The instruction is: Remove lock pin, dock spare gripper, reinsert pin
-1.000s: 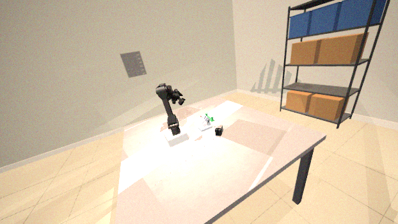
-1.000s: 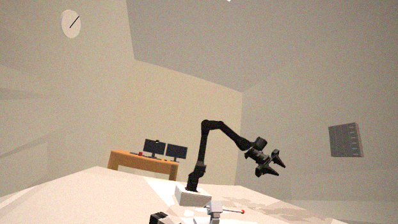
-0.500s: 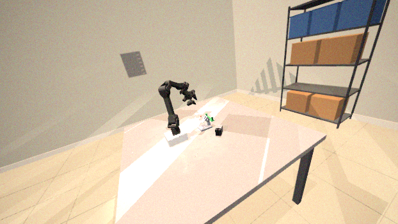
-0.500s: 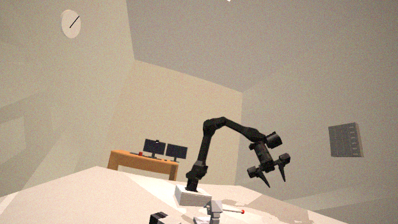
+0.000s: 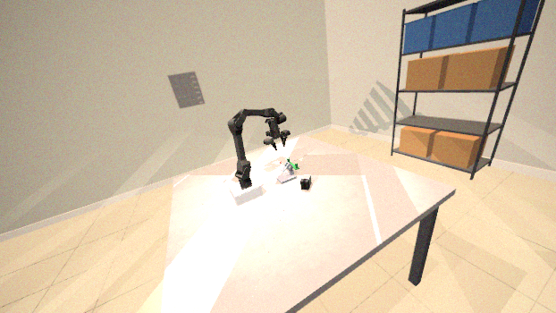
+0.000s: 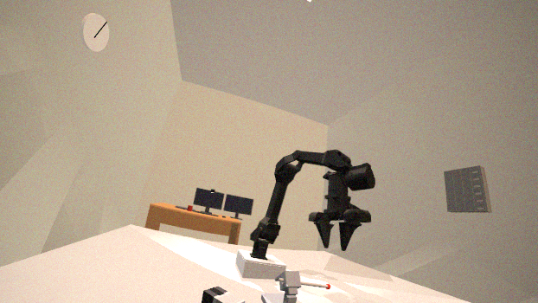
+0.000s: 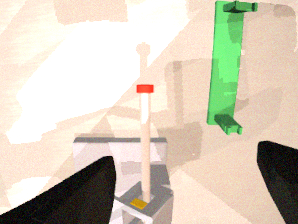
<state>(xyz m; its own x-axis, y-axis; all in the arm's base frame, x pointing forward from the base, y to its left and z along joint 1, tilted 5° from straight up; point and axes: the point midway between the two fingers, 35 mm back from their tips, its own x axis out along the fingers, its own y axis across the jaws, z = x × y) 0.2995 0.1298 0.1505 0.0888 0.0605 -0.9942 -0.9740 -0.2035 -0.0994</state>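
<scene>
Your jaws stand apart and empty, high above the socket (image 7: 145,205). The pin (image 7: 144,129) sits through it, pointing to 12 o'clock in the wrist view. It looks thin, stiff and light; grip near the red band (image 7: 145,88).

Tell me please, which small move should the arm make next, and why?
Probably lower straight down toward the lock pin. The gripper hangs open and empty, well above the table, while the pin is not yet pulled: it passes through the socket of the mount. In the wrist view the pin already lies between the two fingers, so mostly height seems left to close.
</scene>
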